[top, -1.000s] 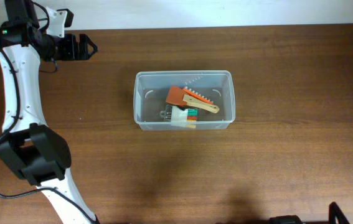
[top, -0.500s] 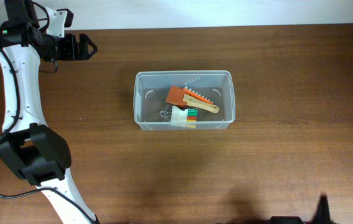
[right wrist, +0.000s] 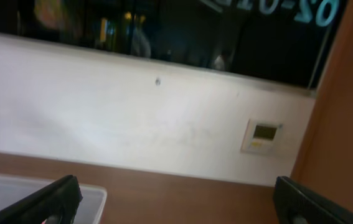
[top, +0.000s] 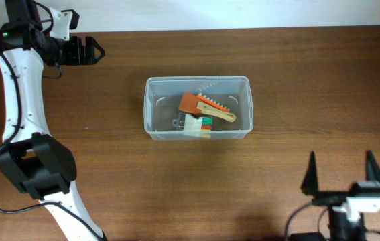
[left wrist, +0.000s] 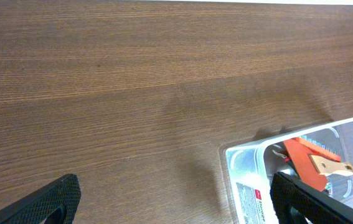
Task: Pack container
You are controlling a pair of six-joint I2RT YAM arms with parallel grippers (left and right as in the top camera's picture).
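The clear plastic container (top: 197, 108) stands at the table's middle. Inside lie an orange tool with a wooden handle (top: 203, 106), a white pack with coloured bits (top: 198, 124) and a small metal piece. The container also shows in the left wrist view (left wrist: 301, 168) at the lower right and in the right wrist view (right wrist: 70, 193) at the lower left. My left gripper (top: 96, 51) is open and empty at the far left back, well away from the container. My right gripper (top: 340, 171) is open and empty near the front right edge, pointing away from me.
The brown wooden table (top: 297, 60) ends at a white wall along the back edge. The left arm's white links (top: 22, 100) run down the table's left side. A small wall panel (right wrist: 262, 134) shows in the right wrist view.
My right gripper has moved further into the overhead view at the front right; only its fingertips showed before. The left arm and the container have not moved.
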